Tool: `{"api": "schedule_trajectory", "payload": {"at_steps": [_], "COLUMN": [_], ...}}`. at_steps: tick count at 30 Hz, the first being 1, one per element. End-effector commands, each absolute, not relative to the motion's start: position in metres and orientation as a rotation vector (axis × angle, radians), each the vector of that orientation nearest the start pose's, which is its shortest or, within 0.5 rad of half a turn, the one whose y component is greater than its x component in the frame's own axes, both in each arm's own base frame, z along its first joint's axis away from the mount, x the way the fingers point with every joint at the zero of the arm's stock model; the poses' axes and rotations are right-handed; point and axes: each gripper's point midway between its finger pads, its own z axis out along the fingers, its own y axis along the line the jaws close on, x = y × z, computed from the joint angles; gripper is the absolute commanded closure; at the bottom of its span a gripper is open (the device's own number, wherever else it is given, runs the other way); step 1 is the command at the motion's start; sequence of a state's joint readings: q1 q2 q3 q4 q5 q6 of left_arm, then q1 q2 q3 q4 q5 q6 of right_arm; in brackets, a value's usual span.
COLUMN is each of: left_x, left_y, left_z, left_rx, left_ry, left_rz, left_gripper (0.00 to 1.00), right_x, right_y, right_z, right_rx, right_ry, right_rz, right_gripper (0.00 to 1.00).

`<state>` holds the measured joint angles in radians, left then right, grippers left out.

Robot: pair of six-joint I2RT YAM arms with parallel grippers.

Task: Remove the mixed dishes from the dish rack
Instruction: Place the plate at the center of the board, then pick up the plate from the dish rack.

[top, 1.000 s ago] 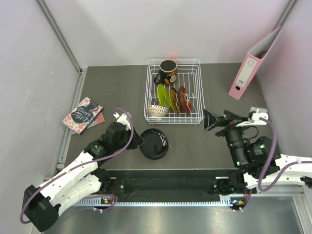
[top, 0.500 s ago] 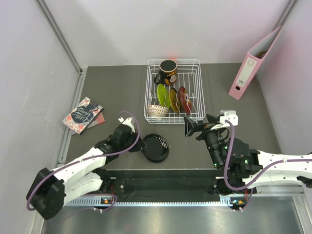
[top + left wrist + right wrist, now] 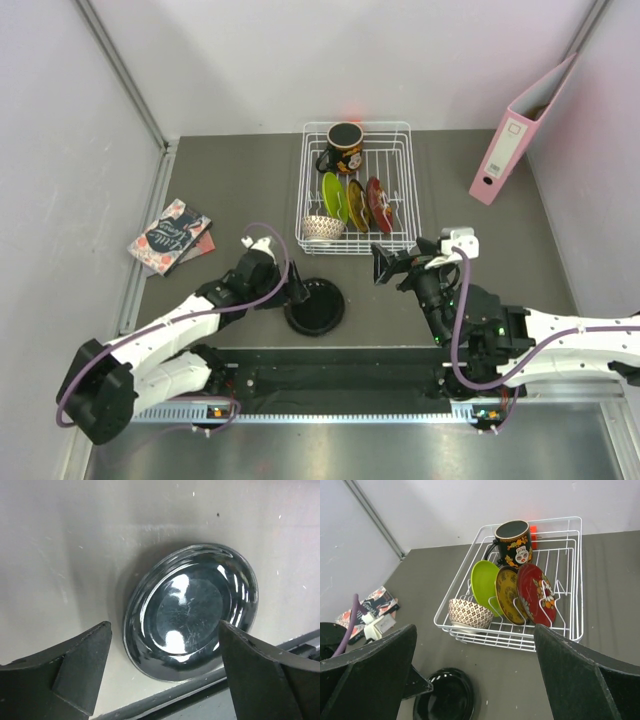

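Note:
The glossy black plate (image 3: 318, 306) (image 3: 192, 610) lies flat on the table near its front edge, outside the dish rack (image 3: 409, 190) (image 3: 579, 580). My left gripper (image 3: 297, 292) (image 3: 164, 630) stands open at the plate's left rim, one finger to either side, holding nothing. The rack holds the dark mug (image 3: 344, 146) (image 3: 515, 542), the lime green plate (image 3: 333, 197) (image 3: 485, 585), the yellow plate (image 3: 357, 205) (image 3: 510, 596) and the red floral plate (image 3: 378, 204) (image 3: 535, 592) on edge, and the lattice bowl (image 3: 323, 228) (image 3: 470, 614). My right gripper (image 3: 385, 265) (image 3: 475, 630) is open and empty just in front of the rack.
A pink ring binder (image 3: 520, 130) leans on the right wall. Books (image 3: 172, 237) (image 3: 372, 605) lie at the left of the table. The black plate sits close to the table's front edge (image 3: 165, 700).
My left gripper has opened and let go of the black plate, which now rests flat. The right arm has swung left and come to the rack's front.

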<state>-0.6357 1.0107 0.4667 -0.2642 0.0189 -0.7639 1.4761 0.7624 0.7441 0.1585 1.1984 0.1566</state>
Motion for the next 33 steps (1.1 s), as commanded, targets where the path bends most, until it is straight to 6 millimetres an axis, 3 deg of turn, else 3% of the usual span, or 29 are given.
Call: {"api": "schedule_trajectory", "payload": {"at_steps": [1,3,7,10,11,13,17,19,20,21,22,23,24,26,27,33], "left_x": [0.210,0.212,0.219,0.227,0.228,0.232,0.235,0.235,0.234,0.234,0.234,0.233,0.232,0.232,0.231,0.229], "left_y": [-0.172,-0.167,-0.157,-0.152,-0.151,-0.153,-0.152,-0.153,-0.154,-0.154,-0.156,-0.156,-0.158,-0.159,-0.159,-0.160], "left_z": [0.088,0.099,0.129,0.163,0.174,0.194,0.215,0.216,0.216,0.214,0.213,0.212,0.212,0.212,0.211,0.204], "left_rx": [-0.139,-0.144,-0.172,-0.196,-0.202,-0.204,-0.218,-0.222,-0.221,-0.221,-0.217,-0.211,-0.205,-0.195,-0.190,-0.173], "left_ry": [2.437,2.413,2.347,2.251,2.212,2.145,2.053,2.046,2.046,2.050,2.052,2.054,2.055,2.053,2.055,2.056], "left_rz": [-0.551,-0.521,-0.477,-0.486,-0.504,-0.545,-0.595,-0.599,-0.610,-0.612,-0.617,-0.622,-0.634,-0.638,-0.638,-0.646], "left_gripper": [0.07,0.01,0.01,0.01,0.01,0.01,0.02,0.03,0.03,0.03,0.03,0.03,0.03,0.03,0.04,0.04], "right_x": [0.183,0.184,0.187,0.207,0.223,0.243,0.302,0.323,0.333,0.346,0.353,0.361,0.369,0.378,0.383,0.391], "right_y": [0.207,0.208,0.209,0.198,0.188,0.183,0.180,0.188,0.187,0.195,0.196,0.201,0.209,0.222,0.227,0.241], "right_z": [0.334,0.332,0.328,0.316,0.313,0.307,0.302,0.292,0.288,0.283,0.281,0.287,0.276,0.279,0.270,0.239], "right_rx": [0.029,0.027,0.011,0.007,0.091,0.076,0.085,0.062,0.045,0.036,0.027,-0.004,-0.043,-0.136,-0.168,-0.281], "right_ry": [1.536,1.540,1.551,1.621,1.646,1.701,1.791,1.824,1.847,1.867,1.881,1.882,1.909,1.918,1.935,1.982], "right_rz": [0.470,0.466,0.423,0.211,0.170,0.042,0.061,0.047,0.042,0.023,0.007,0.021,0.006,0.025,0.011,0.008], "right_gripper": [0.00,0.00,0.00,0.00,0.00,0.01,0.05,0.29,0.55,0.86,0.89,0.88,0.73,0.57,0.49,0.45]}}
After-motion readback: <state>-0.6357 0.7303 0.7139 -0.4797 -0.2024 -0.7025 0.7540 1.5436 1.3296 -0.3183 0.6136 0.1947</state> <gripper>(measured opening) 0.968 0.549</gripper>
